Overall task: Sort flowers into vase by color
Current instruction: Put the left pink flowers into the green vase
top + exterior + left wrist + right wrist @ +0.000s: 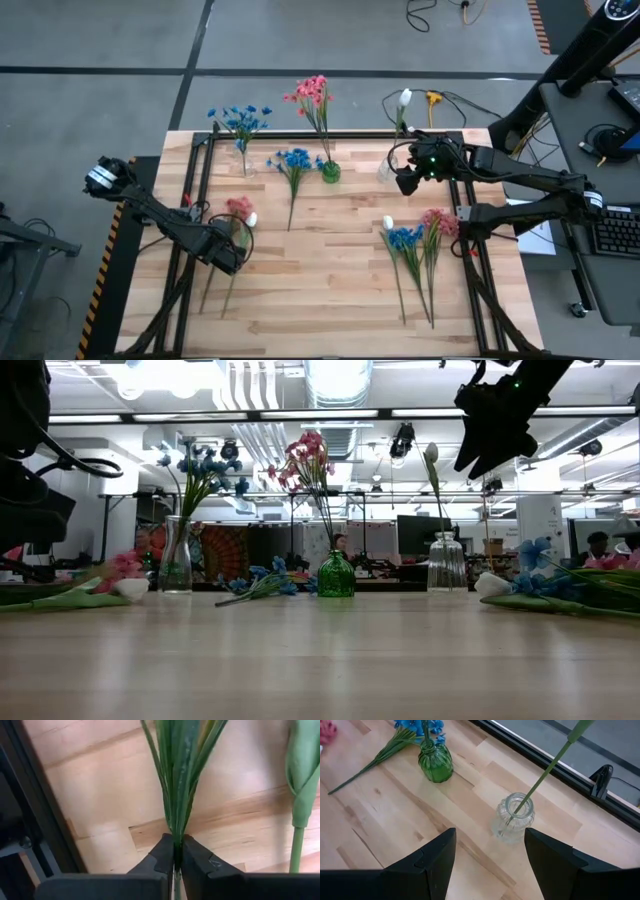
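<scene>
Green stem (176, 795) sat pinched in my left gripper (175, 851), running straight ahead; my right gripper (490, 855) hung partly open.

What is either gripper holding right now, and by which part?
The left gripper is shut on a flower's green stem, just below its leaves. The right gripper is open above the clear vase, holding nothing.

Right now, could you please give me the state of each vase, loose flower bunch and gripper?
Left gripper: shut on pink stem.
Right gripper: open, empty, above right vase.
Left vase: upright, holds blue flowers.
Green vase: upright, holds pink flowers.
Right vase: upright, holds one white bud.
Blue bunch: lying loose.
Right bunch: lying loose.
</scene>
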`<state>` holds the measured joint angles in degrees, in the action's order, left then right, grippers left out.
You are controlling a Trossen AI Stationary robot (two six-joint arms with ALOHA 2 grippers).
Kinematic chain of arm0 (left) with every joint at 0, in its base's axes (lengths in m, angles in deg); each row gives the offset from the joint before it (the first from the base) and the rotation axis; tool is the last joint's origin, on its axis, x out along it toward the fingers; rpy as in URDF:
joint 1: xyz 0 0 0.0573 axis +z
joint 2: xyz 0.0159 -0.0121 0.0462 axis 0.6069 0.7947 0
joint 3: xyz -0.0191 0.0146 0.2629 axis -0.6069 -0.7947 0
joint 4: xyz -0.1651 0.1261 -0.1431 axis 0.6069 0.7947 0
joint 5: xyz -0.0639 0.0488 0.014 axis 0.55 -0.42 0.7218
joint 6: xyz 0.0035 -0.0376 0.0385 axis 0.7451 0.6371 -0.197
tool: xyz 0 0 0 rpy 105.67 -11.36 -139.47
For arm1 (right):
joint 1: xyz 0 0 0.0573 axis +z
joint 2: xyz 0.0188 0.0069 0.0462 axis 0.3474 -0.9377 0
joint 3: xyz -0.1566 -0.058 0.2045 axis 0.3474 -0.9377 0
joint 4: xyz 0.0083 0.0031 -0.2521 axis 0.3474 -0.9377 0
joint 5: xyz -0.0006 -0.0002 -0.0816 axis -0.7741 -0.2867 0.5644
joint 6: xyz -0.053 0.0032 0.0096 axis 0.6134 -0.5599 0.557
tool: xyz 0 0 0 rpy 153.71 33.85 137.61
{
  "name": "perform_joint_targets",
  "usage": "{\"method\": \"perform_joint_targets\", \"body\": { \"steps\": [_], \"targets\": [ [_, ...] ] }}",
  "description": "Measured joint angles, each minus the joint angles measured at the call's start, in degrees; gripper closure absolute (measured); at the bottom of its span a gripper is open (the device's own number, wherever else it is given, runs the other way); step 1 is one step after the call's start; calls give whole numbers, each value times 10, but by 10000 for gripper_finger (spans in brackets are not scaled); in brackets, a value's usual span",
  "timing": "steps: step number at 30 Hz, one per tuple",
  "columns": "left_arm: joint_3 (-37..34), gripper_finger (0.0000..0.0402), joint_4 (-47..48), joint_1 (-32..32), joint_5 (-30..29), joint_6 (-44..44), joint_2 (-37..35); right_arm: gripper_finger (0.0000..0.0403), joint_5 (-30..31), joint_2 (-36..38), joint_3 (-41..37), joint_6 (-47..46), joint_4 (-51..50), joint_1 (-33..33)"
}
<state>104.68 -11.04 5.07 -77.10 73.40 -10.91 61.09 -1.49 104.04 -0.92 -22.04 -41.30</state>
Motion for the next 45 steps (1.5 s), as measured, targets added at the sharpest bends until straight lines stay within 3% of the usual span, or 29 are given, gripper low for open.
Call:
{"method": "perform_joint_targets", "body": {
  "steps": [7,16,21,25,29,34,40,45],
  "targets": [
    [33,400,46,-4,-32,0,-2,174,0,0,0,10,0,1],
    [145,401,207,-5,-84,-9,-6,174,0,0,0,19,1,1],
    [223,401,299,-7,-155,-17,-7,174,1,0,-1,19,4,12],
    [287,401,304,-8,-236,-88,-16,174,0,3,-1,22,11,32],
    [343,401,234,-9,-331,-243,-33,174,1,9,-1,28,40,66],
    [363,401,43,-9,-390,-538,-71,174,0,12,-23,64,130,130],
    [291,402,-189,-7,-382,-837,-135,174,0,12,-85,110,289,202],
    [199,402,-383,5,-376,-971,-169,174,0,6,-123,154,413,254]
  ]
}}
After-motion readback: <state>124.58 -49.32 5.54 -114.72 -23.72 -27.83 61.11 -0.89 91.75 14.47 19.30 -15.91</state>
